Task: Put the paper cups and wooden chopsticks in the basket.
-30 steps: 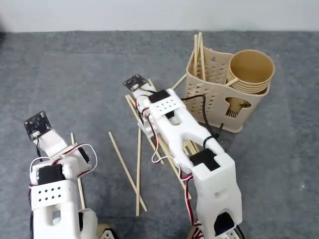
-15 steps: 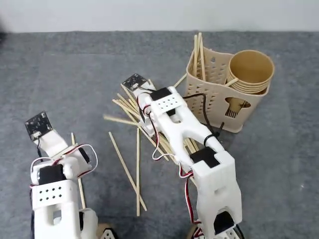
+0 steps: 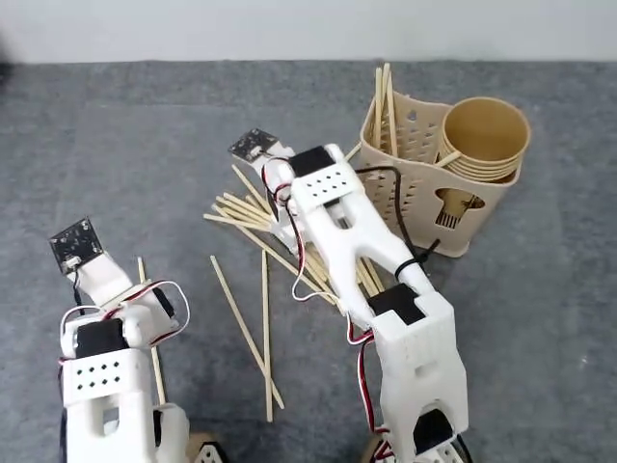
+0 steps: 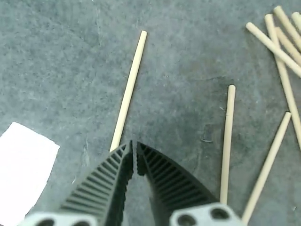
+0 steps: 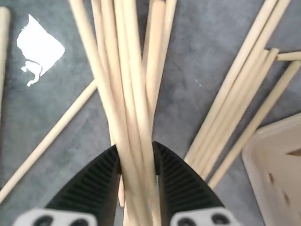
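My right gripper [image 5: 136, 157] is shut on a bundle of several wooden chopsticks [image 5: 124, 70], which runs between its black fingers [image 5: 101, 183] and fans out over the grey mat. From above, that bundle [image 3: 241, 210] spreads to the left of the right gripper [image 3: 278, 198], close beside the beige basket [image 3: 424, 193]. The basket holds a stack of paper cups [image 3: 487, 135] and a few upright chopsticks [image 3: 384, 101]. My left gripper [image 4: 133, 148] is shut on nothing, low over the mat, its tips just short of a single chopstick [image 4: 129, 87].
More loose chopsticks [image 3: 253, 323] lie on the mat between the two arms, and another [image 3: 150, 338] lies by the left arm. A corner of the basket [image 5: 277, 160] is close to the right gripper. White scraps [image 4: 23, 160] [image 5: 40, 47] lie on the mat.
The right gripper has closed on the bundle and risen a little; the bundle's free ends have swung out and fanned to the left. The left arm has kept still.
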You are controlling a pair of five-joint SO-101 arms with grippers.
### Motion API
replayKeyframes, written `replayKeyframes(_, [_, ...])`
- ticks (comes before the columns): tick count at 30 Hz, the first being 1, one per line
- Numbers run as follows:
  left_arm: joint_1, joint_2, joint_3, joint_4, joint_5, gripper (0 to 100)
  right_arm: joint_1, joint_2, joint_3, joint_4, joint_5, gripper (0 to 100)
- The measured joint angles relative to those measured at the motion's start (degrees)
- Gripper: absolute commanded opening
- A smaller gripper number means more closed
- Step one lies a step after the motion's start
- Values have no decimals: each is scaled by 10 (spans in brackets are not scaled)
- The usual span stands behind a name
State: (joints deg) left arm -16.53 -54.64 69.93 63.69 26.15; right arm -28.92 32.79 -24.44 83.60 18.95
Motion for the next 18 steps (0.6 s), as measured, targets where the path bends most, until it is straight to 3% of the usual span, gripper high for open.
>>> replayKeyframes(13, [0,0,0,0,0,13,25,0,-162,158,12,8])
replayKeyframes(18, [0,0,0,0,0,13,43,0,-185,167,19,8])
